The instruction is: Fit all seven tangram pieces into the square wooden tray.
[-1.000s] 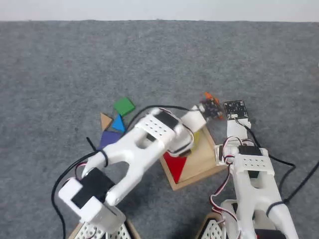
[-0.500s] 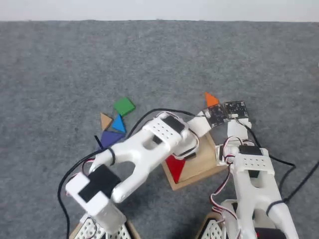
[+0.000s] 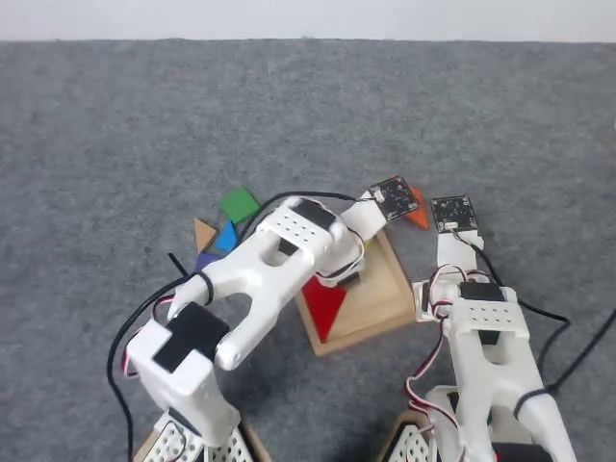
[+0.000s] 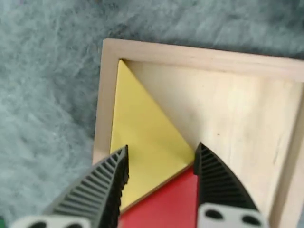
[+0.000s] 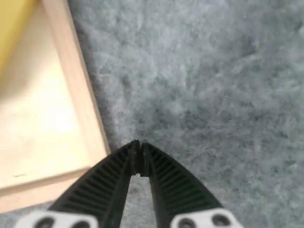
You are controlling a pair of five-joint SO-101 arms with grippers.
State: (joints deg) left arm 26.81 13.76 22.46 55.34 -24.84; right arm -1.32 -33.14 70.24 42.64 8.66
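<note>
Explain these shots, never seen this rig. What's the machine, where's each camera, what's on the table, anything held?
Two small white robot arms, left arm and right arm, sit side by side on a grey mat. One picture looks down from a fixed camera; the other two come from cameras on each arm's wrist. The left gripper hangs open over the square wooden tray, above a yellow triangle and a red triangle lying inside. The right gripper is shut, over the mat beside the tray's rim. Loose outside: a green square, a blue triangle, a tan triangle, a purple piece and an orange parallelogram. Nothing is held.
</note>
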